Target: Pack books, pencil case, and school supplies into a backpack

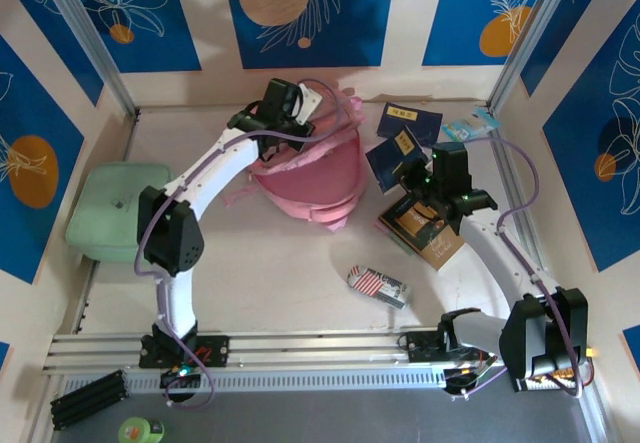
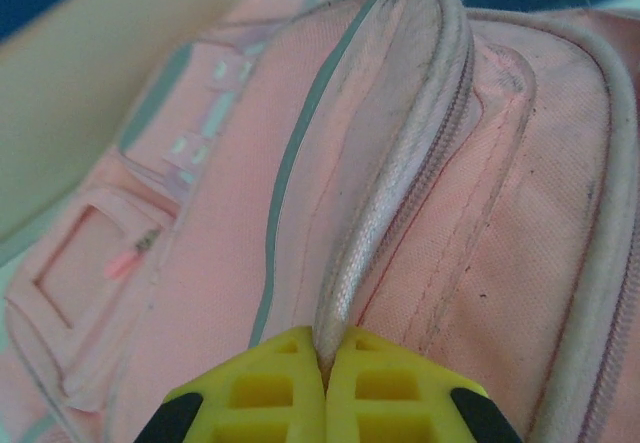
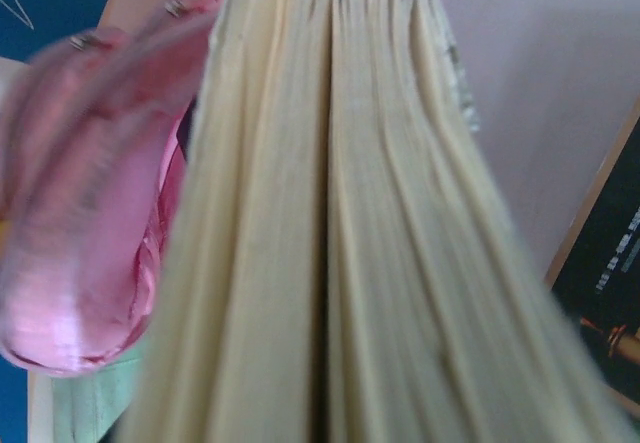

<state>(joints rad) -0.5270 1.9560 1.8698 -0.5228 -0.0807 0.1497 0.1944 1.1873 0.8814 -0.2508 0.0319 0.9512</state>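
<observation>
The left gripper (image 2: pixel 325 383) is pinching the backpack's (image 1: pixel 312 178) zip edge (image 2: pixel 395 178), with its yellow fingertips pressed together on the raised fold of fabric. The backpack is lying in the middle of the tabletop, toward the back edge, with its pockets facing the left wrist camera. The right gripper (image 1: pixel 408 175) is clamping a book (image 3: pixel 340 213) just right of the backpack, and the book's cream page edges are facing the right wrist camera. Another navy book (image 1: pixel 412 121) is lying near the back edge, toward the right corner. The notebook (image 1: pixel 428 231) is lying under the right arm, nearer the right edge. The pencil case (image 1: pixel 378 285) is sitting apart from the rest, toward the front edge and right of centre. A mint case (image 1: pixel 115 208) is resting at the left edge.
</observation>
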